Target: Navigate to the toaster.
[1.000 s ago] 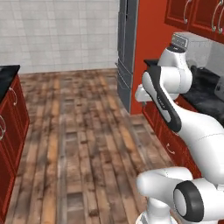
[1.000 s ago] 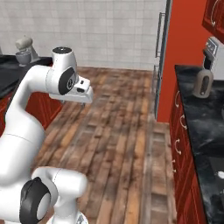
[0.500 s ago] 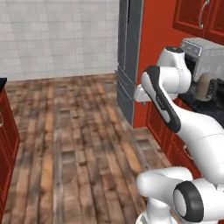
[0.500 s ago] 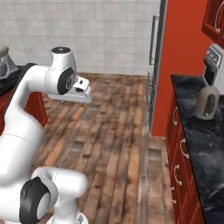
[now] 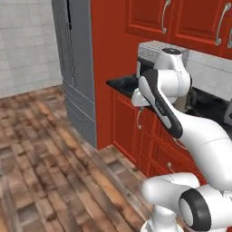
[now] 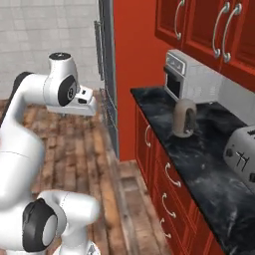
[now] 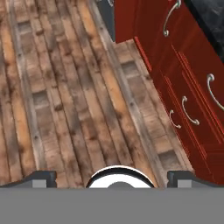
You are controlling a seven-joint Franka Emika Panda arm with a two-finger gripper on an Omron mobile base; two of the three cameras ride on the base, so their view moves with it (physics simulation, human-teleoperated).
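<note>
The whole room has swung across both base views since a moment ago: the base has turned and driven toward the red cabinets, so the open wood floor that lay ahead now lies off to one side and the worktop (image 6: 199, 149) runs close along the robot's right. The things on it have not shifted; the cameras have. The arm holds the same folded pose as before, hand out over the floor.

The toaster (image 6: 242, 154) now shows at the far right edge of the right base view, on the black worktop, cut off by the frame, with its knobs and levers facing the aisle. Further along the worktop from it stands a small grey kettle (image 6: 184, 117), and beyond that the larger silver oven (image 6: 189, 75) against the wall under the upper cabinets. The fridge (image 5: 77, 68) stands past the end of the worktop.

I judge the drive well along but not done: the base is beside the right run of cabinets, yet the toaster sits off to the side, not squarely ahead.

The gripper (image 7: 111, 179) points down at the floor boards beside the drawers; its tips stand well apart with nothing between them.
</note>
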